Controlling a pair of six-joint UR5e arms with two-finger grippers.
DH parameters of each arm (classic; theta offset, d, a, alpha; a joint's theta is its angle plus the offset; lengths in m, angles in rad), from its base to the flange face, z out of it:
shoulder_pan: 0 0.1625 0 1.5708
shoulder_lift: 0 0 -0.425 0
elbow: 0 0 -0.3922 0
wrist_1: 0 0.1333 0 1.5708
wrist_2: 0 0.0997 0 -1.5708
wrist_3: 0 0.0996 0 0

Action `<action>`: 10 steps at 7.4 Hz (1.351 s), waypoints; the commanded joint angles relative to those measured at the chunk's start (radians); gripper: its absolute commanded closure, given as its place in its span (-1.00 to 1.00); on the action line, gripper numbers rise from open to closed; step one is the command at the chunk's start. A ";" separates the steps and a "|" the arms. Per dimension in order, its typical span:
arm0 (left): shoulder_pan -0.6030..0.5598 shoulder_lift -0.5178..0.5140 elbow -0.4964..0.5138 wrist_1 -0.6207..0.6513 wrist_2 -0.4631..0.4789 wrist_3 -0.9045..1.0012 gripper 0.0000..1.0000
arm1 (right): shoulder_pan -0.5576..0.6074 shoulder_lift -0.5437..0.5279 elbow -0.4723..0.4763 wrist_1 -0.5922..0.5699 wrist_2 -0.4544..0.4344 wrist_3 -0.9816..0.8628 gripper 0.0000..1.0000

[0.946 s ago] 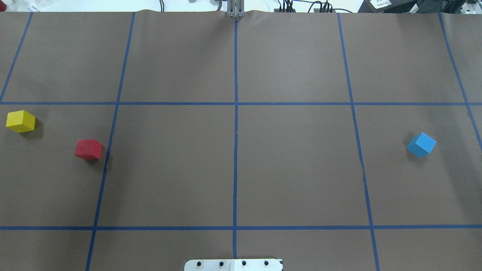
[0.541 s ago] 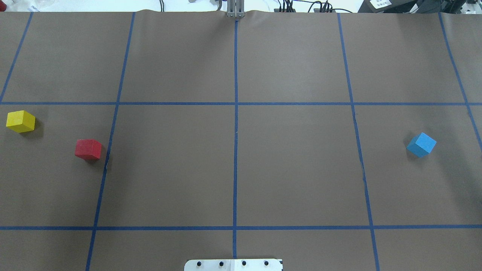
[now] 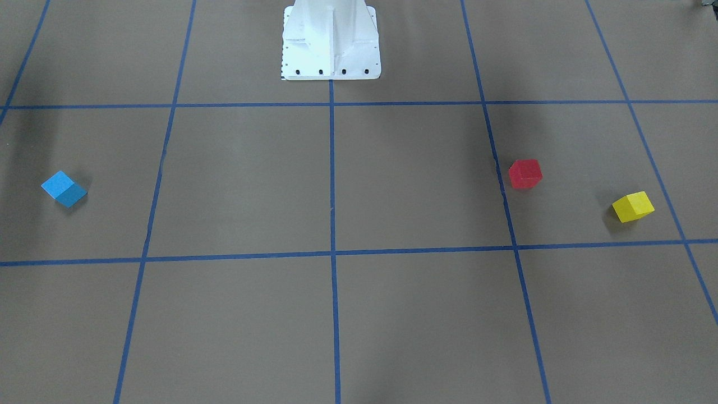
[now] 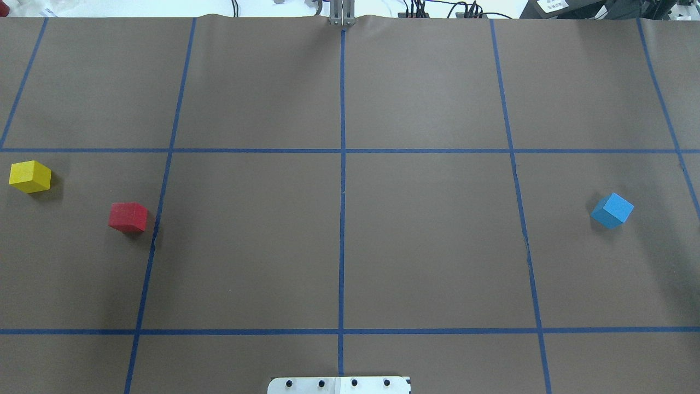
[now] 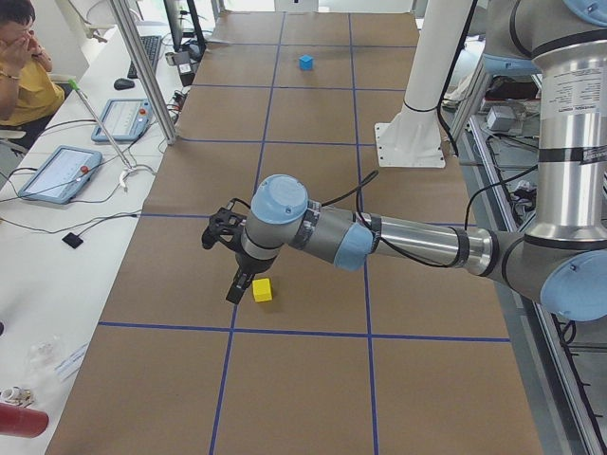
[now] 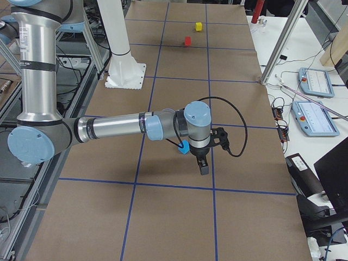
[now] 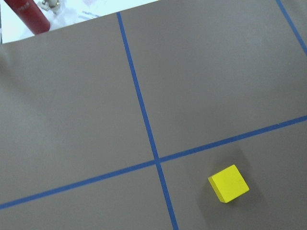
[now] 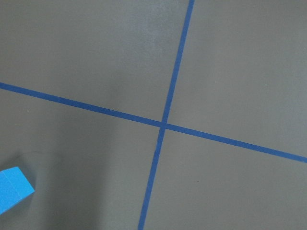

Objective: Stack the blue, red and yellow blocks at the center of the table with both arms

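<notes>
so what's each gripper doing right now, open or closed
left gripper: cannot be told, it shows only in a side view; the yellow block lies on the table.
right gripper: cannot be told, same reason; the blue block lies on the table.

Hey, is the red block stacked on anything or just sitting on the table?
On the table, unstacked. The red block rests flat by itself, apart from the yellow block; the blue block lies far across.

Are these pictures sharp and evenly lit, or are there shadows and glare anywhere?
Overhead exterior: sharp and evenly lit, the yellow block, red block and blue block each throwing a small soft shadow. Exterior front-facing: broad faint dark bands lie on the table. Left wrist-mounted: the white strip at the top glares brightly.
</notes>
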 commanded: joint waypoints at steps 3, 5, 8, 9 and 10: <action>0.002 -0.016 0.015 -0.019 -0.006 0.001 -1.00 | -0.293 -0.152 0.182 0.268 -0.174 0.790 -0.98; 0.002 -0.016 0.015 -0.031 -0.006 0.001 -1.00 | -0.515 -0.256 0.226 0.396 -0.401 1.106 -0.96; 0.002 -0.016 0.015 -0.039 -0.006 0.002 -1.00 | -0.846 -0.219 0.201 0.422 -0.756 1.491 -0.97; 0.002 -0.015 0.015 -0.041 -0.006 0.004 -1.00 | -0.852 -0.197 0.166 0.420 -0.769 1.493 -0.97; 0.002 -0.013 0.015 -0.041 -0.006 0.004 -1.00 | -0.851 -0.135 0.081 0.423 -0.773 1.492 -0.98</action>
